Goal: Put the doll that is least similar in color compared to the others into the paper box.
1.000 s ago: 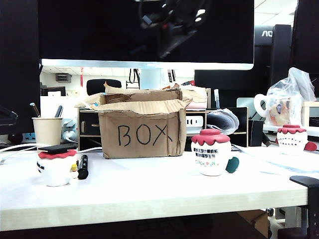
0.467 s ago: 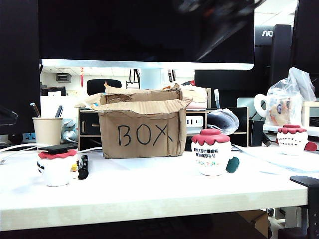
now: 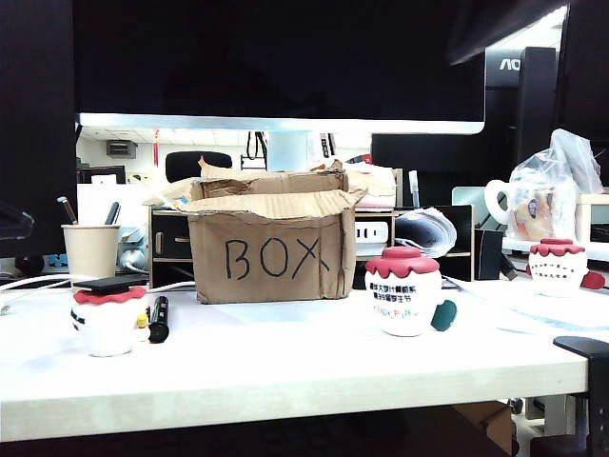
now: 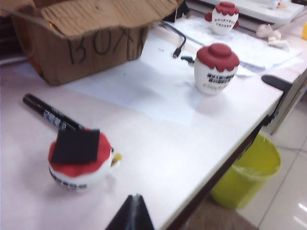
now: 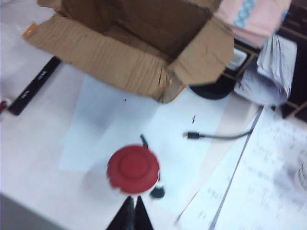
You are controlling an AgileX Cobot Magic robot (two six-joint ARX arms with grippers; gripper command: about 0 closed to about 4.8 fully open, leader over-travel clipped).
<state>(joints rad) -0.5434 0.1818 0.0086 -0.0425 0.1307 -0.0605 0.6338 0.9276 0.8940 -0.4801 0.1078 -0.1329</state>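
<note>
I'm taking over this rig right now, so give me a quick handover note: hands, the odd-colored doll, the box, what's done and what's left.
Left hand: shut, empty, near the capped white doll.
Right hand: shut, empty, above the middle white doll.
Paper box: open, on the table behind them.
Odd-colored doll: in no view; the visible part of the box's inside shows none, so done is unconfirmed.
Left: look into the box.

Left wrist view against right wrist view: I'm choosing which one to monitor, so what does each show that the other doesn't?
Only the left wrist view shows the capped white doll, a far third doll and a yellow bin. Only the right wrist view shows down into the paper box, though its contents are unclear. Both show the box, the black marker, the red-topped doll and a shut gripper: left gripper, right gripper.
</note>
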